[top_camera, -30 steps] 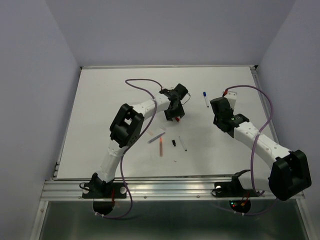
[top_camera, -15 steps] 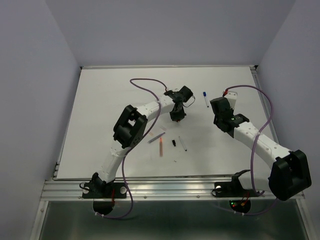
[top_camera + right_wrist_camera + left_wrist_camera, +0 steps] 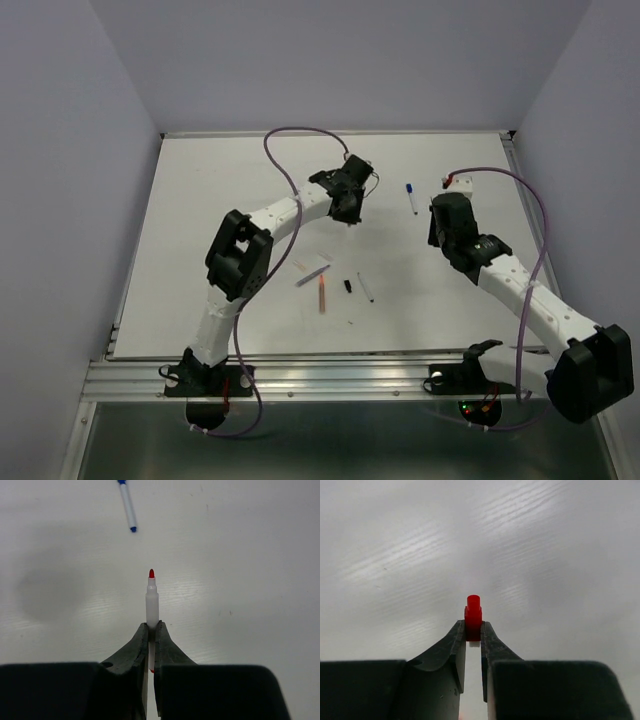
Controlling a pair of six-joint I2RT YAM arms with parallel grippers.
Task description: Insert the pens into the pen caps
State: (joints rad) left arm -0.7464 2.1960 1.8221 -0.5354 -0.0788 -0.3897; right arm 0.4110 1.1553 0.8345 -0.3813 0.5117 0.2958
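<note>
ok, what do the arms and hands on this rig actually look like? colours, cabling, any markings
The left arm and right arm match: white tube links, chunky black joint housings, black bases. A loose purple cable runs along each. The left hand and right hand are black, each with two curved fingers tapering to thin tips. Small red and green lights show by the right base. No readable markings.

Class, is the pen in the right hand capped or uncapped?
Uncapped: the pen shows a bare red tip; left hand holds the red cap.
</note>
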